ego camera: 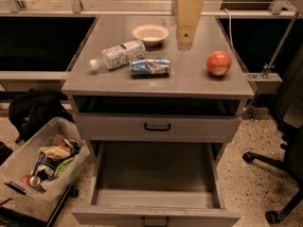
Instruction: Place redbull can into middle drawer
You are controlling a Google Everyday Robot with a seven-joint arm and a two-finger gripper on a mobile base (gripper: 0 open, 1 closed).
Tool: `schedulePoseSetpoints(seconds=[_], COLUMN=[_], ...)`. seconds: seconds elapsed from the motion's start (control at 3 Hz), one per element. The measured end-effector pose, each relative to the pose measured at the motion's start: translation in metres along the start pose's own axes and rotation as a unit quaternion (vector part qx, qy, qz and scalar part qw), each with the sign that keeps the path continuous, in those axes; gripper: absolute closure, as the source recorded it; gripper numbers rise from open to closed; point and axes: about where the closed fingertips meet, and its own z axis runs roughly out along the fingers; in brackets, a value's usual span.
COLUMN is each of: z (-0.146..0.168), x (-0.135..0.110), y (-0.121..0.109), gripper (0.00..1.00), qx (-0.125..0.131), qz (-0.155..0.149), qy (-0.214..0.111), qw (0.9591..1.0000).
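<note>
Camera view: clear plastic bottle [116,56], white label unreadable, lies on grey metal surface [199,82]; slim blue-and-silver redbull can [150,66] lies beside it, lettering illegible; tan claw [185,39], top cropped, hangs behind, open or closed untellable; wide grey middle drawer [156,174] pulled out below, front cropped.

Office-like lab: metal drawer cabinet [189,77], swivel chair [271,161], speckled floor [239,176], robot hand [185,40] over the cabinet top.

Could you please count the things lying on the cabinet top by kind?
Bottle: 1
Can: 1
Bowl: 1
Apple: 1
Total: 4
The gripper hangs over the cabinet top, right of the bowl.
</note>
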Motion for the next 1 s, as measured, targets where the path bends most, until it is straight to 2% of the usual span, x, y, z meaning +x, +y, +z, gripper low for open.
schedulePoseSetpoints(seconds=[0.33,0.67,1.0], z=[0.0,0.023,0.053], x=[0.0,0.001,0.003], y=[0.0,-0.006,-0.011], gripper=[0.0,0.0,0.0], qx=[0.0,-0.016,-0.041], qz=[0.0,-0.001,-0.002], qy=[0.0,-0.043,-0.095], qw=[1.0,0.999,0.9946])
